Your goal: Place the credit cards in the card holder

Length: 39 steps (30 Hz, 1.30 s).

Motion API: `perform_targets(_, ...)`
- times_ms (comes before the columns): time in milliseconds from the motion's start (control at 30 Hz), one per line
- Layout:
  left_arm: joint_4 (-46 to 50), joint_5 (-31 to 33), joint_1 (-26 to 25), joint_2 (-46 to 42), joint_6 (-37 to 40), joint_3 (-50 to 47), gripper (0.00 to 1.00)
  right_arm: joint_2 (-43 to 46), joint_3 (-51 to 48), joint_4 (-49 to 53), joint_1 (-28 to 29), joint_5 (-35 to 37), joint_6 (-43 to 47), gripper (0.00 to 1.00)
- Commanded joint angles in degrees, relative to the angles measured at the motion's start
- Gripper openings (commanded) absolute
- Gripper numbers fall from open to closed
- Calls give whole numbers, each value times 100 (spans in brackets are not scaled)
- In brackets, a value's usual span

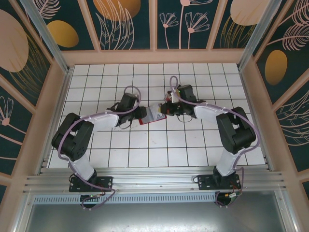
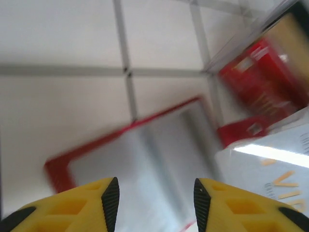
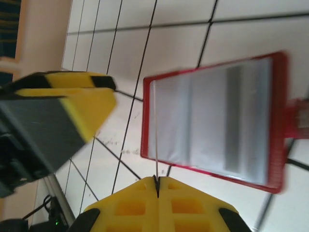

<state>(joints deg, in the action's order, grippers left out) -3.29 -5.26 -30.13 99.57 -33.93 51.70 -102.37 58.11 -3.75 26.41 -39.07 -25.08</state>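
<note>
The card holder (image 3: pixel 212 116) lies open on the tiled table, red rim around a pale grey inside; its red edge (image 1: pixel 145 122) shows between the two grippers. My right gripper (image 3: pixel 157 180) is shut on a thin pale credit card (image 3: pixel 155 135), seen edge-on and reaching over the holder's near edge. That card (image 2: pixel 270 169) shows tan lettering at the right of the left wrist view. My left gripper (image 2: pixel 155 193) hovers open just above the holder's inside (image 2: pixel 145 159), with nothing between its pads. In the top view the left gripper (image 1: pixel 140 113) and right gripper (image 1: pixel 165 108) face each other across the card (image 1: pixel 155 112).
A clear plastic box (image 2: pixel 289 29) with a red card (image 2: pixel 260 82) inside stands just beyond the holder, next to its red snap tab (image 2: pixel 241 131). The left gripper's yellow finger (image 3: pixel 72 111) is close on the left of the right wrist view. White tiles surround the holder.
</note>
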Motion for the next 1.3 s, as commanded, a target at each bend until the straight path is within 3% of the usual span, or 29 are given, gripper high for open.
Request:
perform_targets(0,333,344,-17,-68,-172,-243,42,-261,19,-452,7,61,-95,3)
perform_targets(333,679,772,-18,341,-189,-71,39,-871,471,-355,5,-23,56,4)
perform_targets(500,720,760,-14,508,-119,-11,25,-1081,587,-313,-4,-43,56,4)
perform_targets(1000,550,553,-19,610,-53,-26,21,-1574,930,-450,43,-489,-332,4)
perform_targets(1267,479,462,-16,615,-39,-28,21,-1729,1005,-650,146,-367,-601,4)
